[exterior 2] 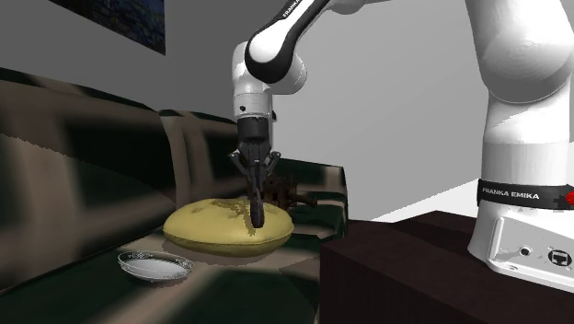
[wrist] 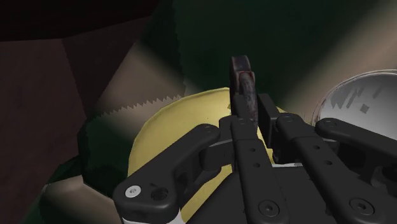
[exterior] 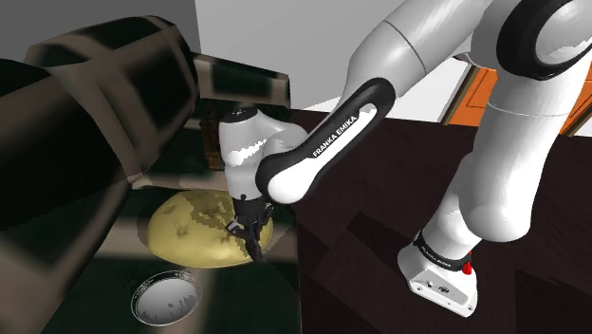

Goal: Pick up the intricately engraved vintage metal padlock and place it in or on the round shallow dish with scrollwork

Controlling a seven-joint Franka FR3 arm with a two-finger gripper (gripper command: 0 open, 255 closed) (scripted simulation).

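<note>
So, starting at the shoulder view's left: the bulky backrest of the dark sofa (exterior: 85, 123) rises there. On the sofa's seat below it lies the round, shallow silvery dish (exterior: 166, 296), flat and bare inside, close to the backrest side of the seat and apart from everything else. Next comes the round, flattened yellow cushion (exterior: 194, 228), nearer the seat's front edge. Over the cushion's right-hand edge hangs my all-black two-finger gripper (exterior: 249, 232), pointing down, its fingers clamped on the dark, rusty-looking metal padlock (wrist: 243, 86), which sticks out past the fingertips. I cannot tell whether the padlock is clear of the cushion or touches it. Furthest right is the dark brown box stand (exterior: 398, 237), butting against the seat's front edge.

I judge the grasp made and the carry about to begin. The next move calls for a lift straight up, then a sweep across the cushion toward the dish, lowering over its middle before letting go.

Room looks fair: the seat between cushion and dish is open. The backrest crowds the far side, so I would keep the wrist low and short of it.
</note>
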